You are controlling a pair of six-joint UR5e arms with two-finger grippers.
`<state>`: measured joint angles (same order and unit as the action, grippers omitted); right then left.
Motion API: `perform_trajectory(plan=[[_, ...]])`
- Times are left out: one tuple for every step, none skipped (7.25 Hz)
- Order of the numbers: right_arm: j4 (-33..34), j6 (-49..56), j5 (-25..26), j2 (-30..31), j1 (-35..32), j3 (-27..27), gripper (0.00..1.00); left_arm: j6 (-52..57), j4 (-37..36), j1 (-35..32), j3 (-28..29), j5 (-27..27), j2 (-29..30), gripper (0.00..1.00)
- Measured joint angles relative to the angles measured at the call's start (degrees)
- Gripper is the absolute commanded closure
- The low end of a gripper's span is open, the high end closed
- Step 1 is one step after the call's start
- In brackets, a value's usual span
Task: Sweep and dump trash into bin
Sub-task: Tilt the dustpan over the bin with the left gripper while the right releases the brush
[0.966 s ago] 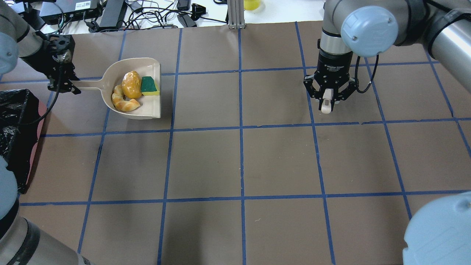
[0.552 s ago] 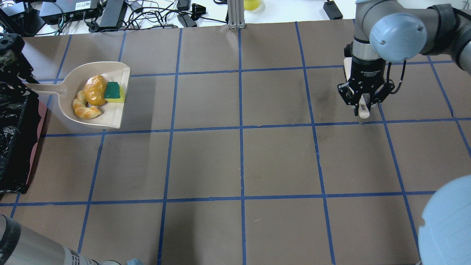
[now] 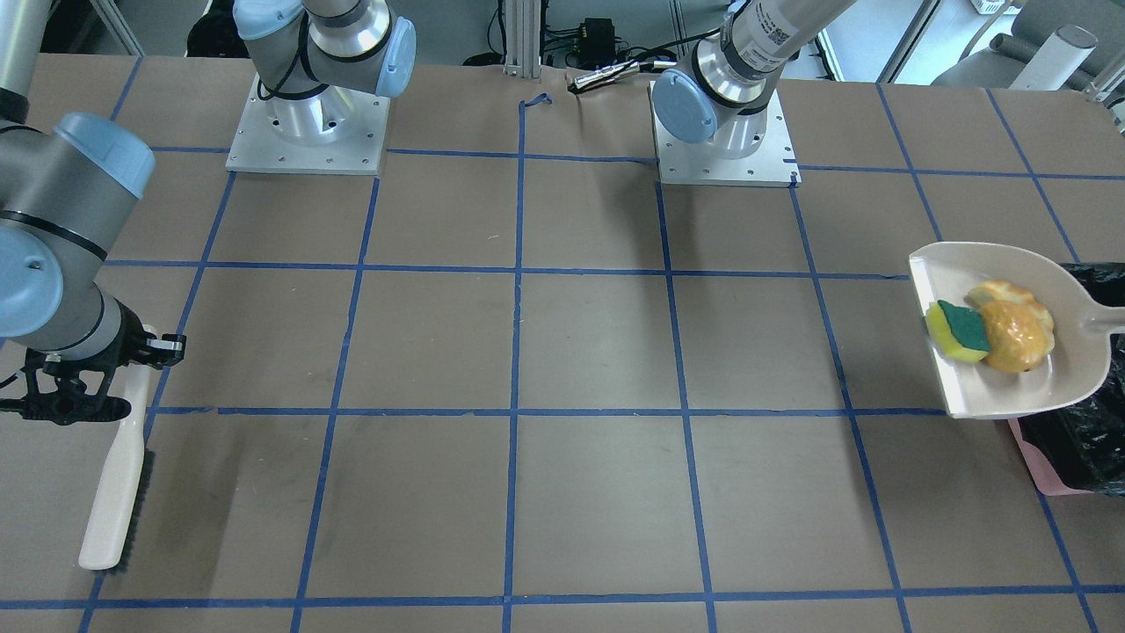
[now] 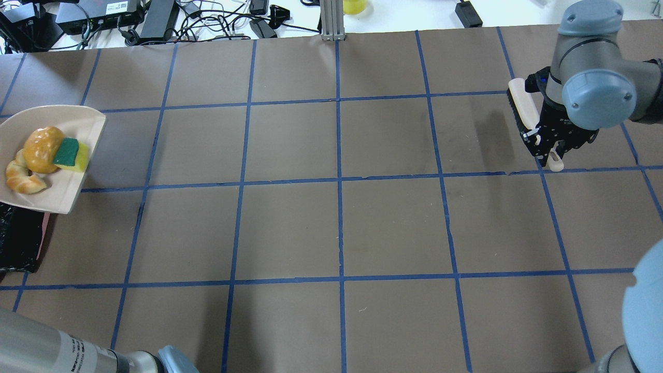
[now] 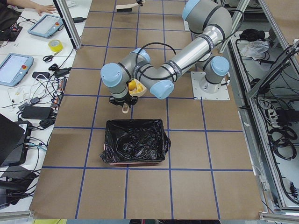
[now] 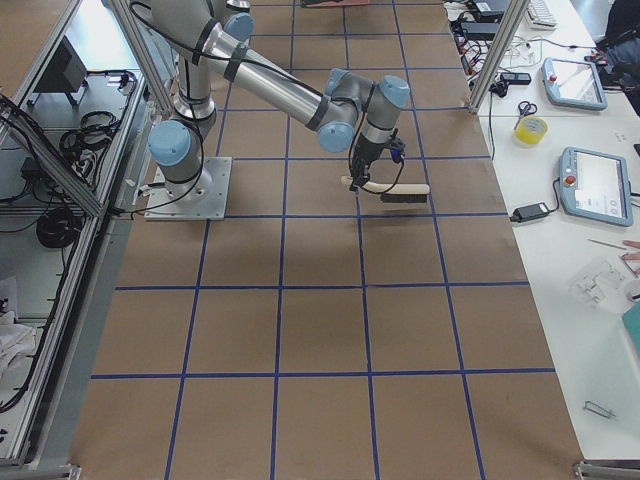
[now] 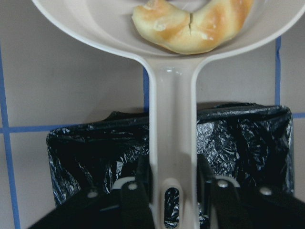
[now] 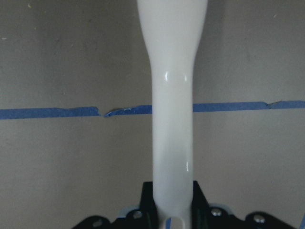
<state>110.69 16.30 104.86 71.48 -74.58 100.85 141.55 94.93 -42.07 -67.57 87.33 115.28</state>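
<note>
Beige plastic dustpan [image 4: 90,122] hangs at the table's [image 4: 336,228] left edge, its handle clamped in the left gripper [image 7: 172,191] above the black-lined bin [image 5: 135,142]. Inside lie the sponge [image 4: 70,154] (green side up, against the potato [image 4: 44,150]) and croissant [image 4: 23,178]. Far right, the right gripper [image 4: 551,150] clasps the brush [image 3: 114,492] handle.

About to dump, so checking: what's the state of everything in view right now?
bin: open, no trash visible inside.
dustpan: lifted, loaded, handle over the bin.
sponge: in dustpan, green side up.
potato: in dustpan.
croissant: in dustpan, nearest the handle.
brush: held roughly horizontal.
left gripper: shut on dustpan handle.
right gripper: shut on brush handle.
</note>
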Motion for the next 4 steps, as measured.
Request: perform_trajectory(plan=[[1.6,1.6,-0.4,-0.1,1.2,0.7,1.0,4.3,0.3,2.2,1.8,0.1,0.8,1.0],[2.2,2.6,-1.3,-0.4,2.7,1.0,1.0,7.9,0.3,4.0,3.5,0.2,1.7,1.0],[2.4,3.0,-2.7,-0.6,3.6,1.1,1.0,11.4,0.2,5.4,6.0,0.2,3.1,1.0],[2.5,2.8,-4.4,-0.8,4.1,1.2,1.0,13.8,0.3,6.6,9.1,0.1,4.9,1.0]])
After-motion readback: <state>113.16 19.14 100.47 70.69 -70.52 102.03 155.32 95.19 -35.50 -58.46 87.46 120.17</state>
